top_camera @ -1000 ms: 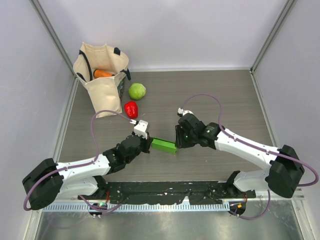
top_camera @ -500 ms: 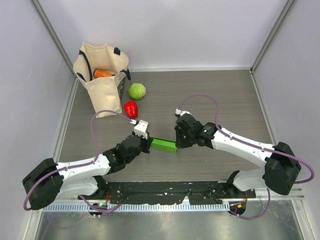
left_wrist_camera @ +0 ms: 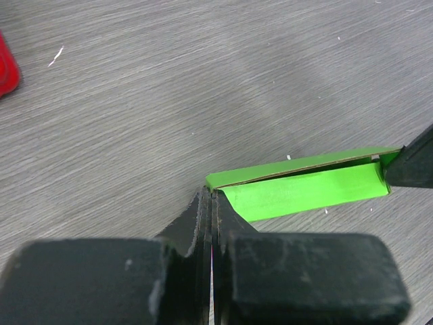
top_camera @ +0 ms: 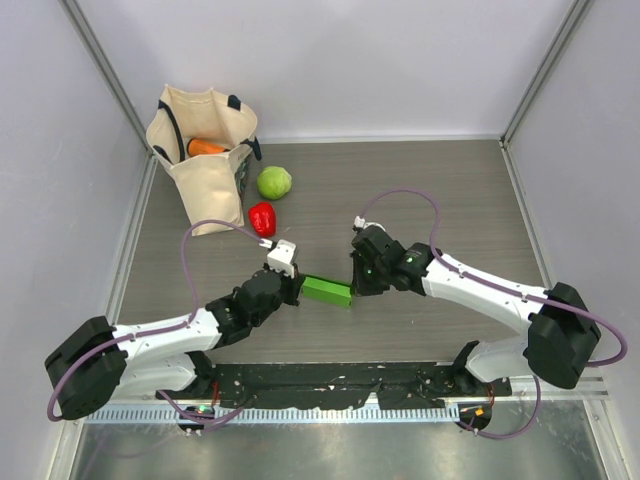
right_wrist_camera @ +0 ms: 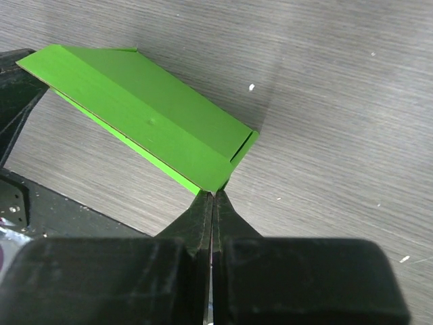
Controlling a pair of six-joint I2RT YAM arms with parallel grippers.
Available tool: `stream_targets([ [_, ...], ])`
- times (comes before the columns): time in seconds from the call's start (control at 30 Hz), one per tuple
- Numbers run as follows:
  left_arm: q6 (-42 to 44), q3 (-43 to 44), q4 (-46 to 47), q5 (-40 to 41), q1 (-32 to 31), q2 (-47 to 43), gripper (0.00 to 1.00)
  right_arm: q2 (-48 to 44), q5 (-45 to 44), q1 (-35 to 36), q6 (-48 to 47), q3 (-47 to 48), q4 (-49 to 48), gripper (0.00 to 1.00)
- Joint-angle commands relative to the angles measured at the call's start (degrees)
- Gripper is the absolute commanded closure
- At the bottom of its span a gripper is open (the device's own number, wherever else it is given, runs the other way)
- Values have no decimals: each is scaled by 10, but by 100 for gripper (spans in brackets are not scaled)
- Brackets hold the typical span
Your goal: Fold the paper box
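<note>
The left gripper [left_wrist_camera: 212, 196] was seen clenched, its two dark fingers pressed together with hardly a gap, and one end corner of the paper box [left_wrist_camera: 304, 189] was pinched at their tips. The right gripper [right_wrist_camera: 212, 194] was likewise found closed tight, with the opposite end corner of the paper box [right_wrist_camera: 142, 115] nipped between its fingertips. The box was seen as a narrow bright green shape with some depth, with one layer of card laid over another and a brown cut edge shown along one long side. In the top view the paper box [top_camera: 327, 290] was stretched between the left gripper [top_camera: 298, 287] and the right gripper [top_camera: 353, 283], near the middle of the grey wood-grain table [top_camera: 450, 190] and towards its near edge; whether the box was lifted off the surface or laid on it could not be told. Both arms were angled inward from their bases, and a purple cable [top_camera: 400, 195] was looped above the right arm. Farther back on the left, well apart from the box, a red pepper [top_camera: 262, 217] and a round pale-green vegetable [top_camera: 274, 182] were placed just beside a cream cloth bag [top_camera: 205, 170], in whose open mouth an orange carrot [top_camera: 206, 147] was shown. An edge of the red pepper [left_wrist_camera: 5, 68] was also caught at the left border of the left wrist view.
</note>
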State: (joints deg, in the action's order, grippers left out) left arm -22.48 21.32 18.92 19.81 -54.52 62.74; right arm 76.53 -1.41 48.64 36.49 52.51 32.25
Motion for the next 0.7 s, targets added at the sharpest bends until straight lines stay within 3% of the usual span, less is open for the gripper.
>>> stream_targets([
  [0.0, -2, 7, -24, -12, -5, 5, 100, 10, 55, -2, 63, 21, -37, 99],
  [0.47, -3, -1, -22, -13, -5, -3, 100, -7, 115, -41, 118, -8, -73, 99],
  [0.67, 0, -1, -24, -9, -5, -4, 100, -1, 92, -41, 69, -12, -35, 99],
])
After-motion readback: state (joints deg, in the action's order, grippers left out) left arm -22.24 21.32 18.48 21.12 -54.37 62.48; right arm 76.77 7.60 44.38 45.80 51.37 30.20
